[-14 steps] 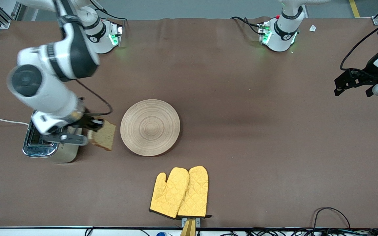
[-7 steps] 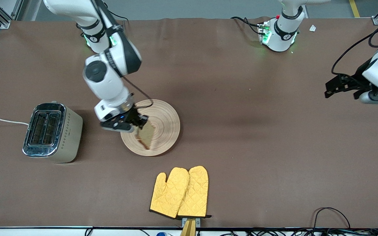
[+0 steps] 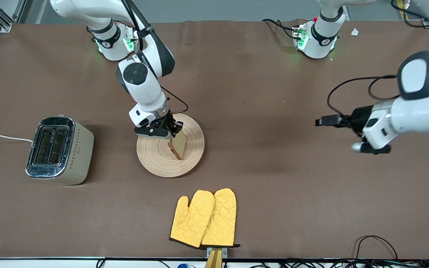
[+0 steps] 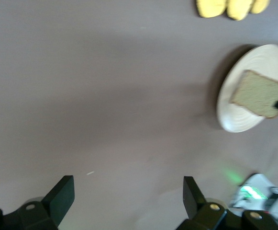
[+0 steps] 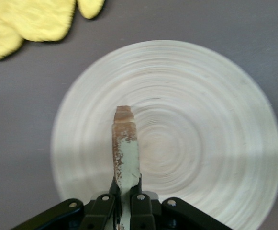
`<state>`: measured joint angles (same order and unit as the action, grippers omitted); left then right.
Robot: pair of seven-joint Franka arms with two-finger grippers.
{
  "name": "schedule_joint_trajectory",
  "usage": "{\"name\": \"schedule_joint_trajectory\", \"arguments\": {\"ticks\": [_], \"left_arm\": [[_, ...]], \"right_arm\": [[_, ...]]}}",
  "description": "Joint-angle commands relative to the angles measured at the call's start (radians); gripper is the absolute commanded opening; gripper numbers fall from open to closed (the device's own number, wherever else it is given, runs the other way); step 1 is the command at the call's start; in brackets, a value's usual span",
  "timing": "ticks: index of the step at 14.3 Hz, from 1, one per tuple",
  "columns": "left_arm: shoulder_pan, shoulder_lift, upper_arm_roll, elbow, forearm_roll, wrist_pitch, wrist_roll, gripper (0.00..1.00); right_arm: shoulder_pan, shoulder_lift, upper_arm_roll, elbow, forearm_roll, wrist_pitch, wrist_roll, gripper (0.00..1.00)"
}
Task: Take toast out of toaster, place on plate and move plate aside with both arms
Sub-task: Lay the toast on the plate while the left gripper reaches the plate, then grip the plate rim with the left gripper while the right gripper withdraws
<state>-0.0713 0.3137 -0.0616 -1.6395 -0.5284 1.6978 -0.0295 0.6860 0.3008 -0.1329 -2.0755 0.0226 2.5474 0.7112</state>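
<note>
My right gripper (image 3: 172, 130) hangs over the plate (image 3: 194, 149), jaws clamped on the toast (image 3: 179, 144), which stands on edge directly beneath the fingers, above the plate's centre rings; the toaster (image 3: 59, 150) sits apart toward the right arm's end, both slots empty; I judge extraction done, release onto the plate pending, the two-arm shift of the plate not begun; my left gripper (image 3: 331, 121) hovers over bare table, jaws spread wide, well clear of the plate; the oven mitts (image 3: 204, 218) lie untouched.
</note>
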Motion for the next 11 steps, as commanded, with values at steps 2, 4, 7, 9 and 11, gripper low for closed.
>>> {"name": "schedule_joint_trajectory", "arguments": {"ticks": [2, 4, 7, 9, 11], "left_arm": [[-0.125, 0.175, -0.003, 0.038, -0.172, 0.150, -0.059, 1.00], [-0.218, 0.264, -0.003, 0.058, -0.279, 0.230, -0.056, 1.00], [-0.381, 0.391, -0.004, 0.088, -0.326, 0.451, -0.040, 1.00], [-0.476, 0.512, -0.012, 0.185, -0.422, 0.551, -0.038, 1.00], [-0.540, 0.600, -0.014, 0.282, -0.525, 0.568, -0.030, 1.00]], "right_arm": [[-0.081, 0.003, 0.006, -0.035, -0.036, 0.002, -0.062, 1.00], [-0.112, -0.003, 0.003, -0.031, -0.036, -0.037, -0.123, 1.00], [-0.251, -0.046, 0.003, 0.059, -0.038, -0.215, -0.280, 1.00], [-0.351, -0.058, 0.003, 0.186, -0.038, -0.422, -0.446, 1.00], [-0.422, -0.057, 0.003, 0.326, -0.038, -0.585, -0.515, 1.00]]}}
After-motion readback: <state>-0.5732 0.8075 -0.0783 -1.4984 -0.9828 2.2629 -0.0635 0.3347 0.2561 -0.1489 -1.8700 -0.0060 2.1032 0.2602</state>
